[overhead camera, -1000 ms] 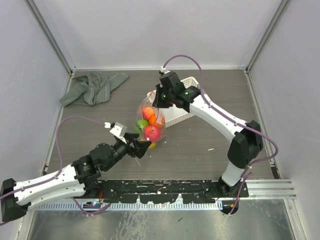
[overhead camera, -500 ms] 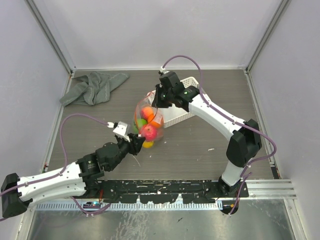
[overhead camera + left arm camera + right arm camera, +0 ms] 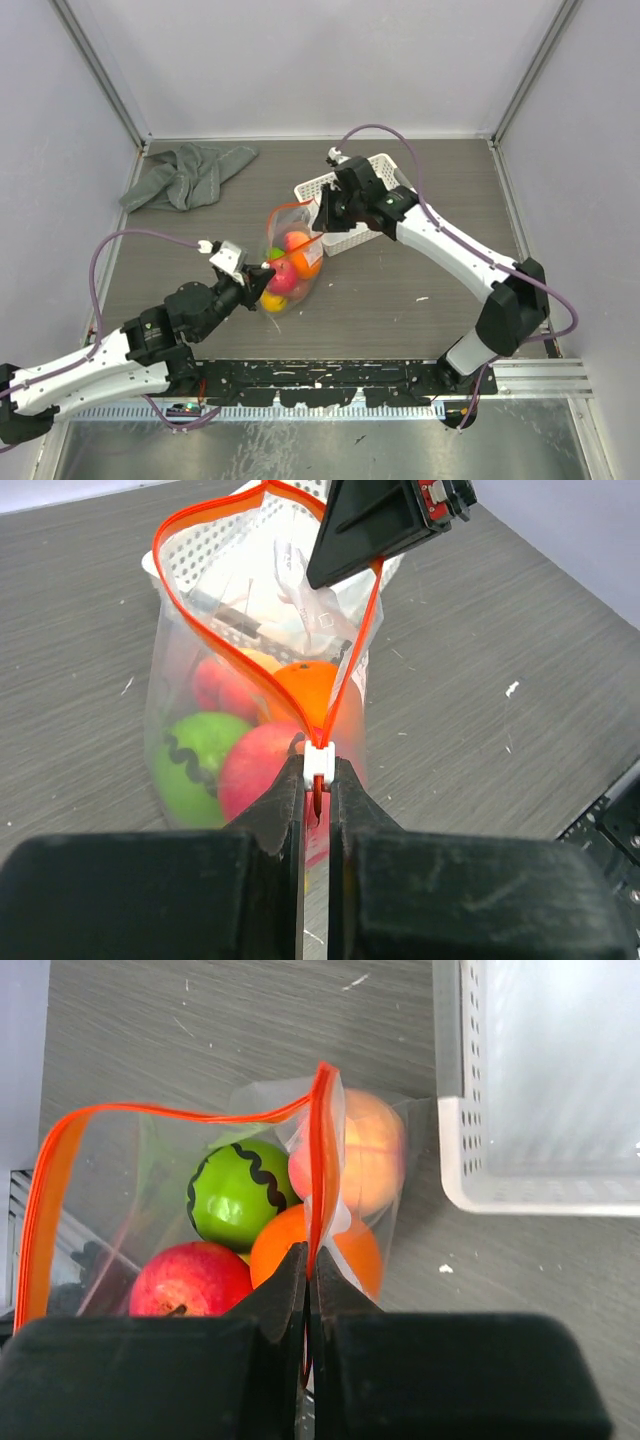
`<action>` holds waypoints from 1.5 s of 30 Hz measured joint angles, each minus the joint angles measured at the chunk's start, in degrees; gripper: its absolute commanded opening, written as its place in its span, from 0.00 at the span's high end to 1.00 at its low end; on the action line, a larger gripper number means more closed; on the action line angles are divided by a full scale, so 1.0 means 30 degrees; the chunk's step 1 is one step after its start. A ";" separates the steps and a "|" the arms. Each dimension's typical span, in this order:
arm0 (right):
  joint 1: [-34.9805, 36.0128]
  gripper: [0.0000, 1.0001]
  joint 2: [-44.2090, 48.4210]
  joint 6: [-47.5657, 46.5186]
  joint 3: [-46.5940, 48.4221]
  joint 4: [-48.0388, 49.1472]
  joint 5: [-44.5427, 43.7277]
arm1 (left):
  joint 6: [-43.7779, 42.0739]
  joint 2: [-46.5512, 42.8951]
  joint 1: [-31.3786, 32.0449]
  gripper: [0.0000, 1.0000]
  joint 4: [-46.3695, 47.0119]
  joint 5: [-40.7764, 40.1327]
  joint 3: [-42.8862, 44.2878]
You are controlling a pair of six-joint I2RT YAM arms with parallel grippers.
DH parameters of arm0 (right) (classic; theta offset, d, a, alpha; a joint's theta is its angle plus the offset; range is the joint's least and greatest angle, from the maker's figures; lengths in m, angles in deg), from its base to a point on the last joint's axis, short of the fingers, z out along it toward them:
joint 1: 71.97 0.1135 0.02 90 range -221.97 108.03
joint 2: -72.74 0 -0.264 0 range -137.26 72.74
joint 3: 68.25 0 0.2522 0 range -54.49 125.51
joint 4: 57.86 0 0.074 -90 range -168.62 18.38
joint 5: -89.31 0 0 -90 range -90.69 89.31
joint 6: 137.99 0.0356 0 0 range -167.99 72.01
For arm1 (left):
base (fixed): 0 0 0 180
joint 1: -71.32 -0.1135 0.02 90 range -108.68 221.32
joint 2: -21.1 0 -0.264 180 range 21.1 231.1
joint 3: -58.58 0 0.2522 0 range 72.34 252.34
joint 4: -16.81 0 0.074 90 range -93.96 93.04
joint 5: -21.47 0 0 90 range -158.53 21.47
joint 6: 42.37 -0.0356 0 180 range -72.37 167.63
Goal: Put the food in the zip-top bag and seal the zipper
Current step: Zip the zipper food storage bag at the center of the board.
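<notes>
The zip-top bag [image 3: 282, 225] stands upright just beside the near-left corner of the white lattice basket [image 3: 312, 186], stretched between the two arms, and whether its bottom rests on the counter [image 3: 400, 290] I cannot tell; its mouth gapes as an open loop, the two sides of the zipper [image 3: 45, 1200] spread apart in the middle and meeting only at the ends; the left jaws are pinched narrow on the zipper at the end of the mouth farthest from the basket, right under the small white slider [image 3: 317, 762], which sits at that end; the right jaws are pressed together on the zipper at the end of the mouth nearest the basket, the orange-red strip rising from between them; the food lies inside the bag, piled in its lower part: a green fruit [image 3: 235, 1195] with a black wavy line, a red one [image 3: 190, 1280] beside it, an orange one [image 3: 275, 1245] well below the right jaws, a peach one [image 3: 370, 1165] on the side toward the basket, and a yellow one [image 3: 272, 302] at the bottom on the side away from the basket; a grey cloth [image 3: 185, 172] lies crumpled on the counter well apart from the basket, to its left.
</notes>
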 measured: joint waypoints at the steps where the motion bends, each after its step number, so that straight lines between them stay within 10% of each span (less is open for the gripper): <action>1: -0.0036 0.93 0.0342 0.0000 -0.0299 -0.0036 0.0036 | -0.0146 0.0015 0.0000 1.00 -0.0168 0.0291 0.0160; 11: -0.1501 0.84 0.4036 -0.0721 -0.3308 -0.0823 -0.1800 | -0.1523 0.4080 0.0000 1.00 -0.0576 0.3577 0.2586; 23: -0.2091 0.43 0.8036 -0.4051 -0.4488 -0.1581 -0.4320 | -0.2455 0.4911 -0.0379 1.00 -0.2244 0.6397 0.3949; 45: -0.2106 0.26 0.3971 -0.6215 -0.2521 -0.0605 0.1413 | -0.2987 0.3388 -0.0379 1.00 -0.4197 0.7417 0.4160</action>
